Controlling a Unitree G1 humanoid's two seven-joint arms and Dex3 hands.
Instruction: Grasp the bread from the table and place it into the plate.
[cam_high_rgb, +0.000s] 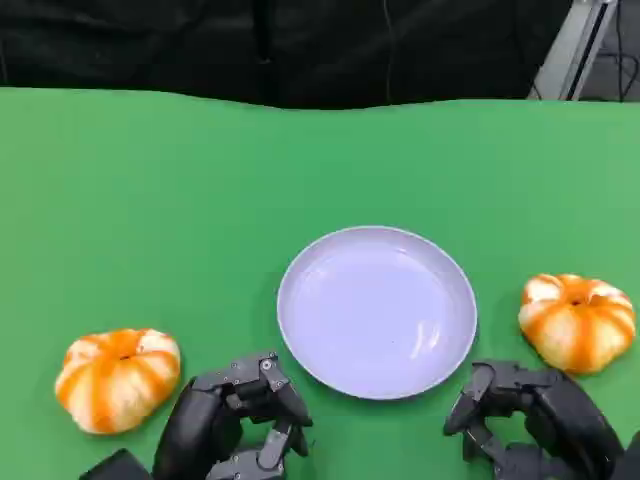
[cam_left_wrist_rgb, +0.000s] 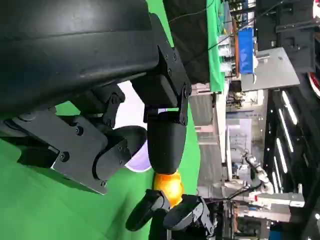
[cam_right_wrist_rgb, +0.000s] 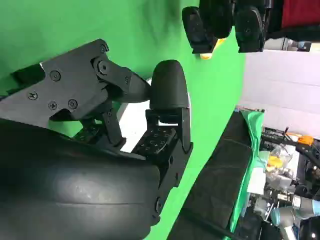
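The plate (cam_high_rgb: 377, 310), a round pale lilac dish, sits on the green table (cam_high_rgb: 180, 200) and holds nothing — so the task looks to be at its very start, with every step still ahead: reaching, grasping, lifting and setting down.

Two pumpkin-shaped breads, orange with white stripes, lie on the table either side of the plate. The left bread (cam_high_rgb: 117, 378) rests well to the left of the plate and slightly nearer the robot than the plate's middle. The right bread (cam_high_rgb: 577, 321) rests just beside the plate's right edge, not touching it.

The left hand (cam_high_rgb: 235, 420) hovers near the plate's lower left rim, between the plate and the left bread. Its fingers are loosely curled but apart, and they hold nothing; it touches neither bread nor plate as far as can be seen.

The right hand (cam_high_rgb: 535, 415) sits near the plate's lower right rim, just below the right bread. Its fingers are likewise parted and empty — no contact with the bread is visible.

In the left wrist view, the right bread (cam_left_wrist_rgb: 167, 186) shows beyond the plate, with the right hand (cam_left_wrist_rgb: 170, 212) beside it.
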